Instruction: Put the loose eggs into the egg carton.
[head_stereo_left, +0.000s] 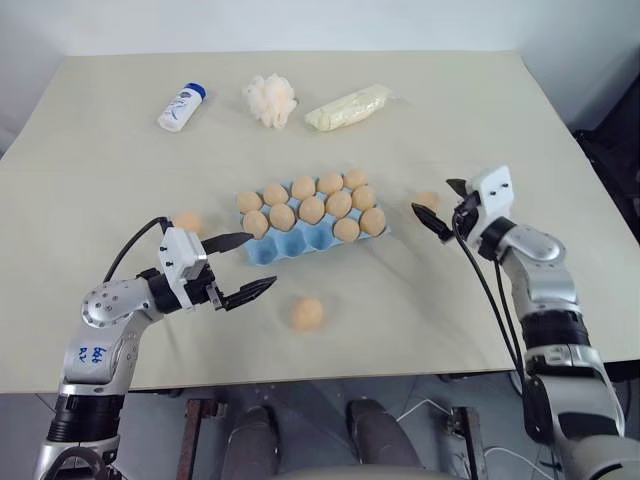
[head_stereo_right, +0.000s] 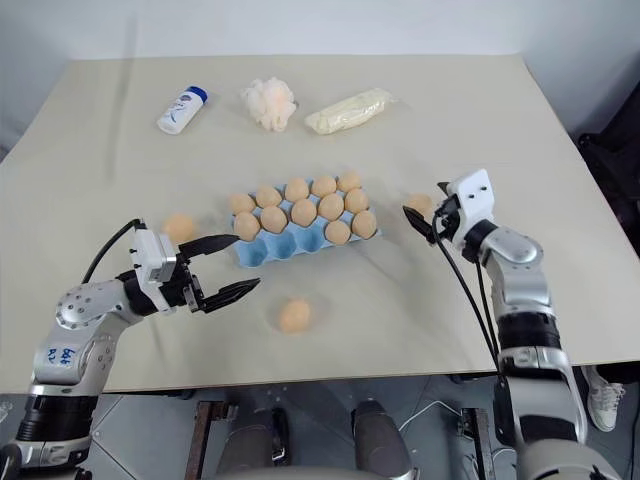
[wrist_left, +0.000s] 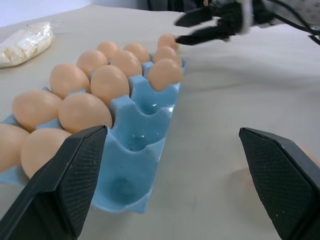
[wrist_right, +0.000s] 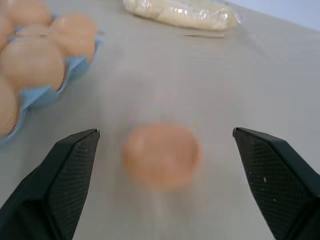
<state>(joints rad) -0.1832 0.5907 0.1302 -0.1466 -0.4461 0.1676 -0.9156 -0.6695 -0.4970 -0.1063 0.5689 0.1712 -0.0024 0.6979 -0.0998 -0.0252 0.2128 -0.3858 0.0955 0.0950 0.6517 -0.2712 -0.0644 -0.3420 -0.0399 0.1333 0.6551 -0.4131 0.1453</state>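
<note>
Eggs of smooth, pale orange-tan shell were seated in the far two rows of the egg carton (head_stereo_left: 300, 243), a light blue moulded tray of round cups set near the middle of the table (head_stereo_left: 420, 120); the row nearest the front edge was seen to hold two eggs at its right end, its three other glossy cups exposed. Three loose eggs were left on the matte beige tabletop: one egg (head_stereo_left: 307, 313) between the carton and the front edge, one egg (head_stereo_left: 187, 221) just off the carton's left end, and one egg (head_stereo_left: 428, 201) just off its right end. Toward the far edge, a white bottle with a blue cap (head_stereo_left: 181, 107) was laid on its side, with a fluffy cream-white puff (head_stereo_left: 270, 100) beside it and a long pale yellow plastic packet (head_stereo_left: 348, 107) to the right of that. Pale walls were seen beyond the far edge.

The left gripper (head_stereo_left: 250, 267) was held wide apart and empty beside the carton's near left corner. The right gripper (head_stereo_left: 441, 206) was likewise spread wide, nothing grasped, with the right-hand egg lying between its black textured fingers (wrist_right: 65, 180) and untouched.
</note>
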